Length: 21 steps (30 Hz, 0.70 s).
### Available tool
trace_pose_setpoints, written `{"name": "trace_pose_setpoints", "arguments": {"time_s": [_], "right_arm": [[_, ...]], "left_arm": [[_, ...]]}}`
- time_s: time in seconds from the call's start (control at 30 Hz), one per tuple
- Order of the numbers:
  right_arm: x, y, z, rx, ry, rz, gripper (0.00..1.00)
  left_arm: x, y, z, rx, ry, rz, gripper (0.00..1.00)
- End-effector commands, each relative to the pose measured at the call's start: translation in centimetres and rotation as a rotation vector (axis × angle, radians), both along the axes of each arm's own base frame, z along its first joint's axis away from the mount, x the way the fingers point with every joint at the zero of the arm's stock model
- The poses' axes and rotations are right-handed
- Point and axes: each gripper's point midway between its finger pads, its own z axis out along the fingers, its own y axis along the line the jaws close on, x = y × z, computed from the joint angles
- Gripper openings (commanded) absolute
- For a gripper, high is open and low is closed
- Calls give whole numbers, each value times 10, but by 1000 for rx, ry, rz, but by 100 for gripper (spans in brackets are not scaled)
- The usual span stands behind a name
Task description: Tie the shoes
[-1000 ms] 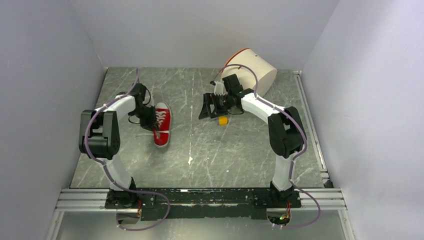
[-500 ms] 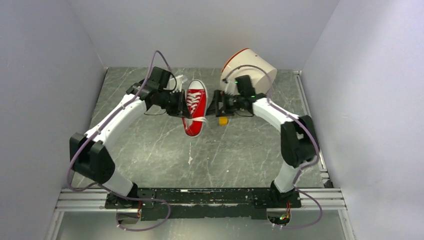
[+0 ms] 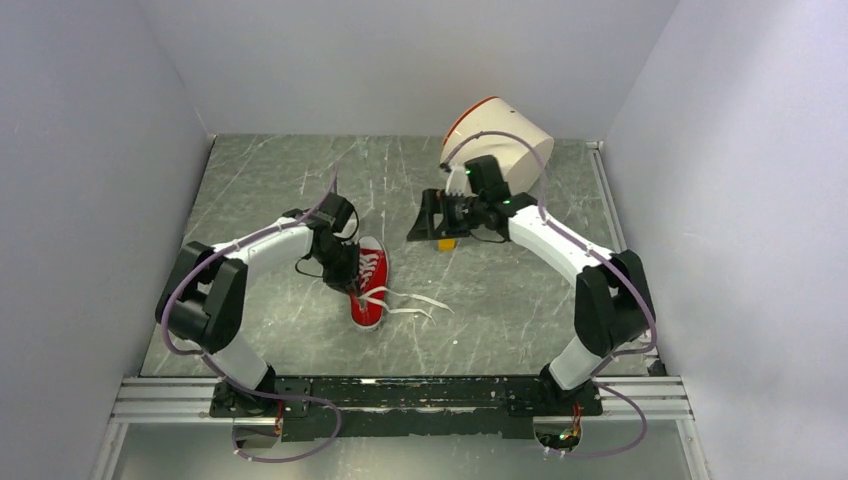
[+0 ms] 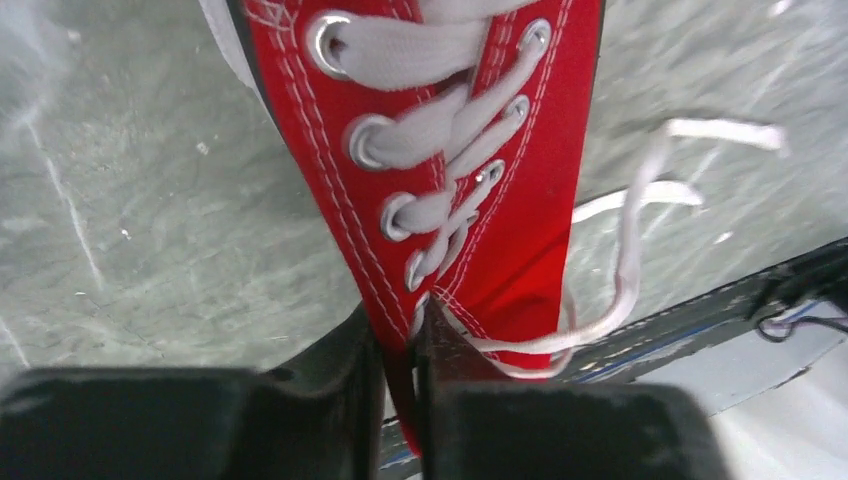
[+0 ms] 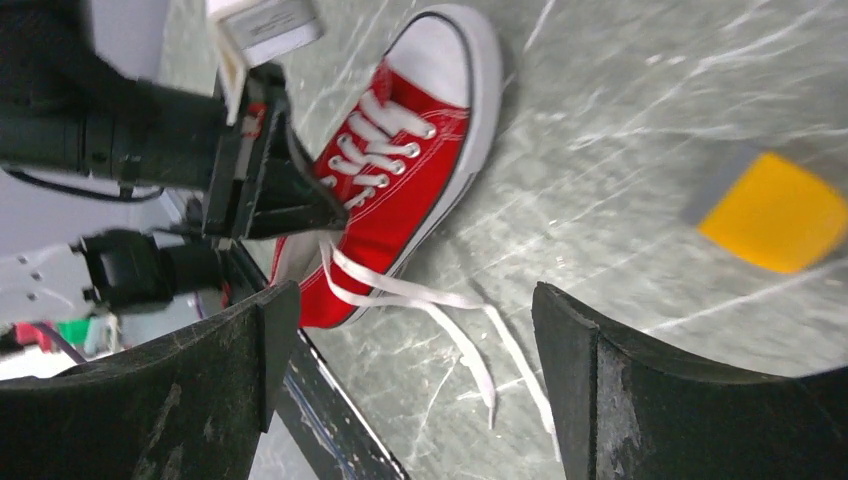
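Note:
The red sneaker (image 3: pixel 368 292) with white laces lies left of the table's middle, toe toward the back. My left gripper (image 3: pixel 350 272) is shut on the red canvas edge beside the eyelets (image 4: pixel 400 345). In the left wrist view the shoe (image 4: pixel 450 150) fills the frame and its loose laces (image 4: pixel 640 230) hang untied. The lace ends (image 3: pixel 415 302) trail right over the table. My right gripper (image 3: pixel 420 215) is open and empty, up and to the right of the shoe. In the right wrist view I see the shoe (image 5: pixel 400 190), the laces (image 5: pixel 450 310) and my gripper (image 5: pixel 410 370).
A small yellow block (image 3: pixel 446 242) lies just under my right gripper, and it also shows in the right wrist view (image 5: pixel 775 210). A white cylinder with an orange rim (image 3: pixel 500 140) lies on its side at the back. Grey walls close off left, back and right.
My left arm has brought the shoe from high near the back middle down and toward the near left. The laces now lie spread to the right. My right gripper stays open.

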Motion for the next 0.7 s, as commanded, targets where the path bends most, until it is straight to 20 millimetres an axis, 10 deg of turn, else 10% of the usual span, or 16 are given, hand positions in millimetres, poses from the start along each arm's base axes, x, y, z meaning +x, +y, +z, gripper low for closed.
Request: {"name": "trace_pose_setpoints", "arguments": {"time_s": [0.0,0.2,0.4,0.67], "right_arm": [[-35,24,-34,-95,31,126,90],[-50,35,-62,-184,38,190,86],[-74,28,-83,-328,3,310,77],[-109,5,-101,-550,-61,330,77]], "left_arm": [[20,-5,2,-20,-103,21,29],[9,31,30,107,-172,7,72],[-3,63,62,185,-231,33,78],[-12,58,83,102,-272,18,83]]}}
